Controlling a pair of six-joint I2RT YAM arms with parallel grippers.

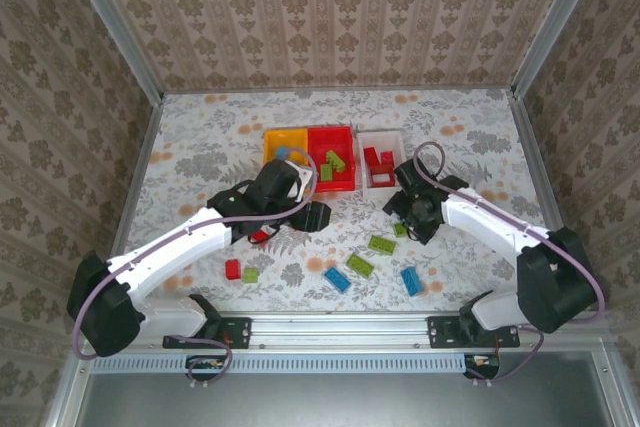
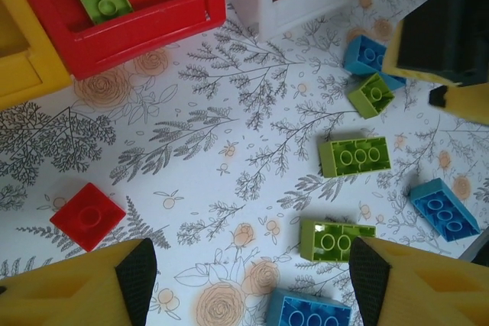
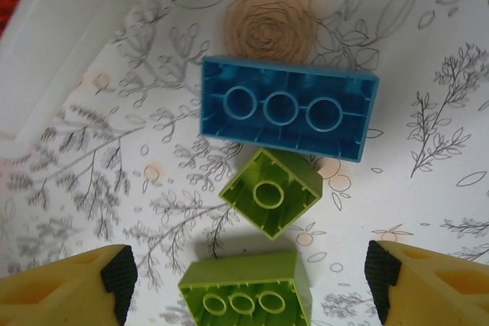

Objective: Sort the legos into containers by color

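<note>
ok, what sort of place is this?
Likely a lab robot cell, not a home: wallpaper panels in a metal frame, left arm and right arm bolted to a rail.

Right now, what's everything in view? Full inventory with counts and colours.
table: 1, floral print, whole workspace
yellow bin: 1, yellow-orange, left end of the far row
red bin: 1, red, middle of the row
white bin: 1, white, right end of the row
binned blue brick: 1 visible, blue, in the yellow bin, partly behind the left arm
binned green bricks: 2, lime, in the red bin
binned red bricks: about 3, red, in the white bin
loose green bricks: 4, lime, on the table
loose blue bricks: 3, blue, on the table
loose red bricks: 2, red, near-left table
left pincer: 1, yellow and black, open, over the loose bricks
right pincer: 1, yellow and black, open, above green bricks
</note>
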